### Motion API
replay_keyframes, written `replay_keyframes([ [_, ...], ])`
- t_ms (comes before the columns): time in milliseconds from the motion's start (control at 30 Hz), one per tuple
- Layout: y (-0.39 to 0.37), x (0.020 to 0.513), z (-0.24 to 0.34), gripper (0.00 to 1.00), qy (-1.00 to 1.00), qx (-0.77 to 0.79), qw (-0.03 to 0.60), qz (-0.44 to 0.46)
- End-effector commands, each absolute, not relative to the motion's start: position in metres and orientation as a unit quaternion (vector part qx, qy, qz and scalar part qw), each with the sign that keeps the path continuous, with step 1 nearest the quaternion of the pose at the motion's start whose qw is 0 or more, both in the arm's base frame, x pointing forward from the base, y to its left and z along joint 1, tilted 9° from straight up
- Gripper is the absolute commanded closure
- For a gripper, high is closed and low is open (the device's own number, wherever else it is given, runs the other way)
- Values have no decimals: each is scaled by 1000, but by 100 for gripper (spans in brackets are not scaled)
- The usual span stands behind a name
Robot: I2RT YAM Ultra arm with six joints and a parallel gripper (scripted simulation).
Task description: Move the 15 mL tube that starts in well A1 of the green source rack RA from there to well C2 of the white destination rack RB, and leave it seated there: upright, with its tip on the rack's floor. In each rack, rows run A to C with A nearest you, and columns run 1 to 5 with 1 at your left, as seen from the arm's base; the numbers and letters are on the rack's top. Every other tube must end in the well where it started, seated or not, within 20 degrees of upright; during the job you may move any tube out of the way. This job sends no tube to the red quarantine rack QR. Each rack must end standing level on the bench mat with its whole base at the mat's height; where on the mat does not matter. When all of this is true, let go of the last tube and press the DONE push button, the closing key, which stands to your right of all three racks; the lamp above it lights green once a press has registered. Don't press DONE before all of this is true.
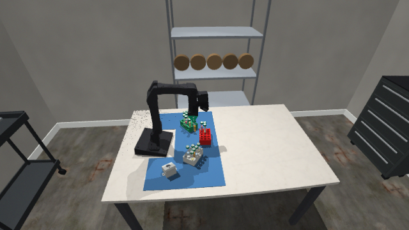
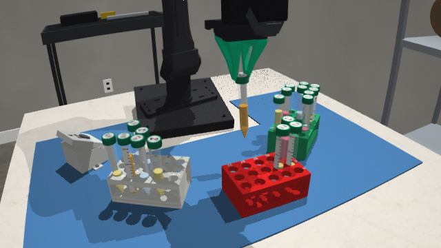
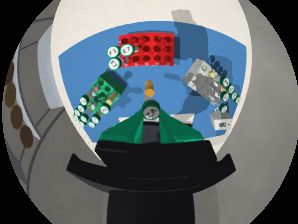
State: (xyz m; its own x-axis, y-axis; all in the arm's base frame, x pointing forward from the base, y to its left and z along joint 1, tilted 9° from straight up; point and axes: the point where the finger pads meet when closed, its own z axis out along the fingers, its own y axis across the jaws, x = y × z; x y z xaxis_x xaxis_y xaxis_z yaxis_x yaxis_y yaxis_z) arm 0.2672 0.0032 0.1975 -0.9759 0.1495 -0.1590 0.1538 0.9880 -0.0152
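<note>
My gripper (image 2: pixel 242 74) is shut on the cap of a 15 mL tube with orange liquid (image 2: pixel 243 115). It holds the tube upright in the air above the blue mat, between the green rack RA (image 2: pixel 295 132) and the arm's base. The tube's tip hangs clear of the mat. In the wrist view the tube (image 3: pixel 149 88) points down between the green rack (image 3: pixel 100 92) and the white rack (image 3: pixel 208 83). The white rack RB (image 2: pixel 149 182) stands at the left with several green-capped tubes. The green rack also holds several tubes.
The red rack QR (image 2: pixel 265 182) stands in front of the green rack with three tubes at its back right. The grey DONE button box (image 2: pixel 80 149) sits left of the white rack. The arm's black base (image 2: pixel 182 107) is behind the mat.
</note>
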Motion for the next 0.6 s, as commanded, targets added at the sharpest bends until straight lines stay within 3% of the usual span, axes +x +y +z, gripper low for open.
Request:
replay_keyframes([
  [0, 3, 268, 201, 100, 984, 159, 86, -6],
  [567, 3, 268, 201, 100, 914, 397, 85, 16],
])
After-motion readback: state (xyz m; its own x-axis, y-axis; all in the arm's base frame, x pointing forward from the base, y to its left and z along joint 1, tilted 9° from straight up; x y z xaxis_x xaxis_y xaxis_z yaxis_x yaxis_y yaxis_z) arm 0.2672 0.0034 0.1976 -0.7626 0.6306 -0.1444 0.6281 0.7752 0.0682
